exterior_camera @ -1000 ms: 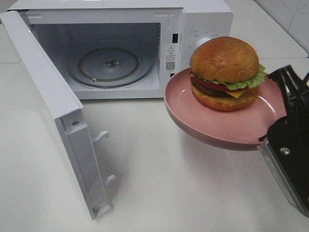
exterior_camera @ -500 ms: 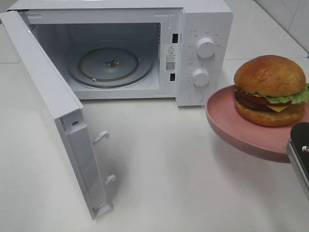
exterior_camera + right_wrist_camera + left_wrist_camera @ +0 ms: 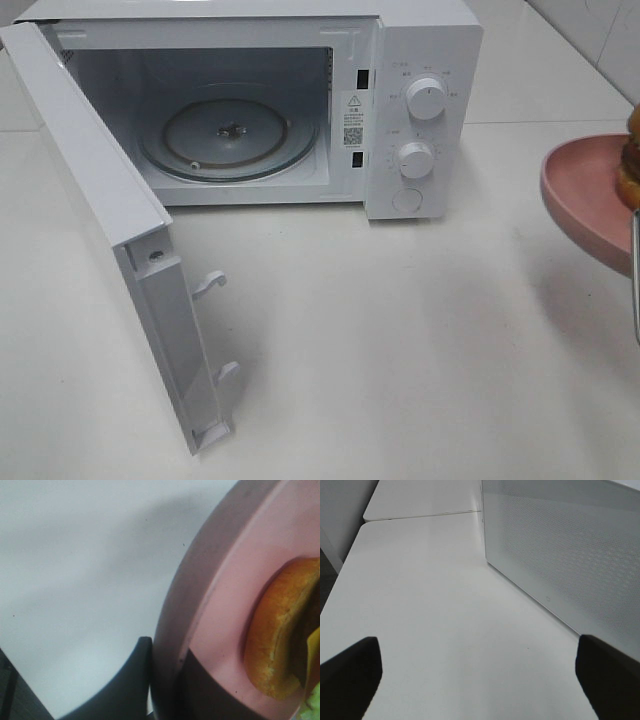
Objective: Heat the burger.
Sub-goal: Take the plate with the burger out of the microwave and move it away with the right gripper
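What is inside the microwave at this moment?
Inside the open microwave only the glass turntable with its centre hub is visible, bare. The burger is not inside: it sits on the pink plate. The cavity's near-left corner is hidden behind the door.

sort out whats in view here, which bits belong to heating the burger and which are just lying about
Part of the job:
- burger, on the plate
- pink plate, pinched at its rim by the right gripper
- microwave, door open
- glass turntable, bare

Just there:
- white table
- left gripper, fingers apart, holding nothing
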`<action>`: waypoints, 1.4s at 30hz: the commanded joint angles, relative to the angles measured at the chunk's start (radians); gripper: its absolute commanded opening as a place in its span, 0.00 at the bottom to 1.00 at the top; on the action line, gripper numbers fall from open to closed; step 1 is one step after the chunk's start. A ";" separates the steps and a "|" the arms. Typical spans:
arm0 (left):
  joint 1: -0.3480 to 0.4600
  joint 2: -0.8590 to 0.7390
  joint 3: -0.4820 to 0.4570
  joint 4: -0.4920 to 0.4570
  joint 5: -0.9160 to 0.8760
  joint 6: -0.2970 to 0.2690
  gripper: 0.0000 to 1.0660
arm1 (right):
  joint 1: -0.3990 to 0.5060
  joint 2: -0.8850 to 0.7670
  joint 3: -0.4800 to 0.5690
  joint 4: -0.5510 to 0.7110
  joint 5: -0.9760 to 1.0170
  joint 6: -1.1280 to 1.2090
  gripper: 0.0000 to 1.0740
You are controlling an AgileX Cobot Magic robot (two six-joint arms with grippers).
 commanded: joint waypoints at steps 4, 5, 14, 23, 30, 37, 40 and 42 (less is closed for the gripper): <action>0.005 -0.018 0.003 -0.001 0.000 -0.003 0.92 | 0.003 -0.014 -0.007 -0.087 0.069 0.215 0.00; 0.005 -0.018 0.003 -0.001 0.000 -0.003 0.92 | 0.003 -0.011 -0.007 -0.098 0.095 0.275 0.00; 0.005 -0.018 0.003 -0.001 0.000 -0.003 0.92 | 0.003 0.092 -0.007 -0.157 0.201 0.527 0.00; 0.005 -0.018 0.003 -0.001 0.000 -0.003 0.92 | 0.003 0.284 -0.062 -0.172 0.239 0.815 0.00; 0.005 -0.018 0.003 -0.001 0.000 -0.003 0.92 | -0.001 0.434 -0.093 -0.180 0.277 0.987 0.00; 0.005 -0.018 0.003 -0.001 0.000 -0.003 0.92 | -0.009 0.511 -0.093 -0.180 0.242 1.135 0.00; 0.005 -0.018 0.003 -0.001 0.000 -0.003 0.92 | -0.046 0.526 -0.093 -0.164 0.185 1.169 0.00; 0.005 -0.018 0.003 -0.001 0.000 -0.003 0.92 | -0.085 0.546 -0.093 -0.161 0.153 1.172 0.00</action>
